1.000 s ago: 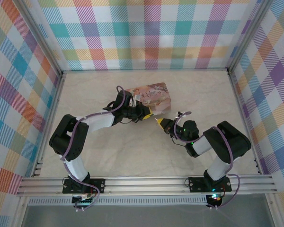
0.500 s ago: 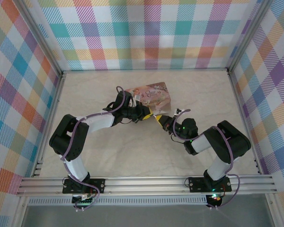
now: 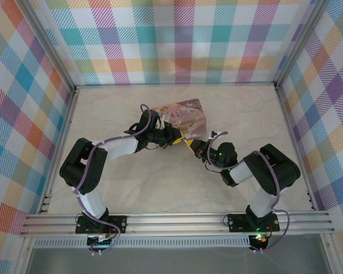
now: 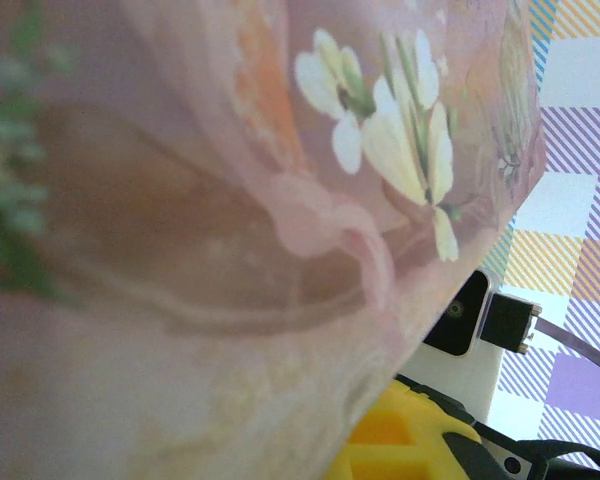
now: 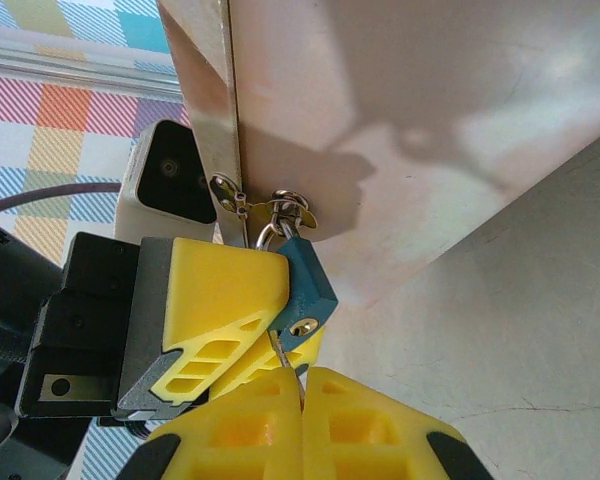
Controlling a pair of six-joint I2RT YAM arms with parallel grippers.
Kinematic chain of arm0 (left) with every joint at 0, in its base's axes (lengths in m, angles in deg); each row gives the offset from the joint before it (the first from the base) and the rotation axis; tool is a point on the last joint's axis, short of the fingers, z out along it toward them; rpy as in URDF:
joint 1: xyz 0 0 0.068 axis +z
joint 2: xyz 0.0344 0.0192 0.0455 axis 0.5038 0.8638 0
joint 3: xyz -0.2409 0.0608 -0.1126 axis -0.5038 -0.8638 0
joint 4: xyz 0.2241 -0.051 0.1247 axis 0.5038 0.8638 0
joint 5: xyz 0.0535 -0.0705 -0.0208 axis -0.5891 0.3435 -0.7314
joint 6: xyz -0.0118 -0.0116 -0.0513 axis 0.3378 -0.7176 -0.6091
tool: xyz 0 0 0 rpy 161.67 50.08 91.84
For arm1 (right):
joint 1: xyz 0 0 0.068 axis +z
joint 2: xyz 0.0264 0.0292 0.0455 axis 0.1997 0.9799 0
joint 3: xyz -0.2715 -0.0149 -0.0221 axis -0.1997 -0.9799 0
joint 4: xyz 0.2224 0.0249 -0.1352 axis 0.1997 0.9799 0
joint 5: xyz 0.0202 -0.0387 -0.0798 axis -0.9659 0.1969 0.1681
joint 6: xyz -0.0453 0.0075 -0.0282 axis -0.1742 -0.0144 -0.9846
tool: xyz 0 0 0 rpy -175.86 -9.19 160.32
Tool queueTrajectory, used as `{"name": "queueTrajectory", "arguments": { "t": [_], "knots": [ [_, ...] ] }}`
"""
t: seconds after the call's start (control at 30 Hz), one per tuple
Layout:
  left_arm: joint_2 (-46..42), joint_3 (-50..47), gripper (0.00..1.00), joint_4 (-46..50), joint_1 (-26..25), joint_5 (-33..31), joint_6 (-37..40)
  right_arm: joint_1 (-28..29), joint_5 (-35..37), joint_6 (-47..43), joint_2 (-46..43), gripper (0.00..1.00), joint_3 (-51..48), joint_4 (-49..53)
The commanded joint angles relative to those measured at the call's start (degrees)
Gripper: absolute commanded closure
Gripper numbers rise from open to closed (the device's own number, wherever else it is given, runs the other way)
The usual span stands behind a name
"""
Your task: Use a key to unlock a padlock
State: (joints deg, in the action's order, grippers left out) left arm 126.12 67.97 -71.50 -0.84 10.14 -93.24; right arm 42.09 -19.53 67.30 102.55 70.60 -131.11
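The small teal padlock (image 5: 305, 285) hangs by its shackle from the clasp (image 5: 280, 208) on the pink tin (image 5: 400, 120). My left gripper (image 5: 294, 312) is shut on the padlock's body, one yellow finger (image 5: 215, 295) in front and one behind. My right gripper (image 5: 302, 385) is shut on the thin grey key (image 5: 286, 358). The key's blade points up at the padlock's underside, its tip just left of the brass keyhole (image 5: 302, 326). From above, the left gripper (image 3: 179, 136) and right gripper (image 3: 192, 144) meet at the tin's (image 3: 183, 113) front edge.
The pink flowered tin wall (image 4: 230, 230) presses close to the left wrist camera. The tin sits mid-table on the pale marble surface (image 3: 240, 108). Plaid walls (image 3: 177, 40) enclose the back and both sides. Open floor lies in front of the arms (image 3: 166, 188).
My right gripper has moved up and left with the key, closing the gap to the left gripper and the padlock. The left arm and the tin have stayed put.
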Motion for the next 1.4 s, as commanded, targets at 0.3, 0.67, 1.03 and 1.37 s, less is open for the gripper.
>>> {"name": "queueTrajectory", "arguments": {
  "t": [0.3, 0.67, 1.03, 1.37],
  "knots": [
    [-2.0, 0.0, 0.90, -4.0, -0.5, 2.4, -1.4, 0.6, 0.8, 0.3, 0.1, 1.00, -1.2, -3.0],
    [-2.1, -0.2, 0.90, -4.1, -0.5, 2.5, -1.4, 0.6, 1.1, 0.2, 0.4, 1.00, -1.5, -3.0],
    [-2.4, -1.0, 0.90, -4.8, -0.5, 2.6, -1.7, 0.6, 2.2, 0.0, 0.1, 1.00, -0.3, -3.0],
    [-2.3, -1.2, 0.90, -5.3, -0.6, 2.9, -1.9, 0.6, 1.7, 0.0, 1.3, 1.00, 1.3, -3.0]
  ]
}}
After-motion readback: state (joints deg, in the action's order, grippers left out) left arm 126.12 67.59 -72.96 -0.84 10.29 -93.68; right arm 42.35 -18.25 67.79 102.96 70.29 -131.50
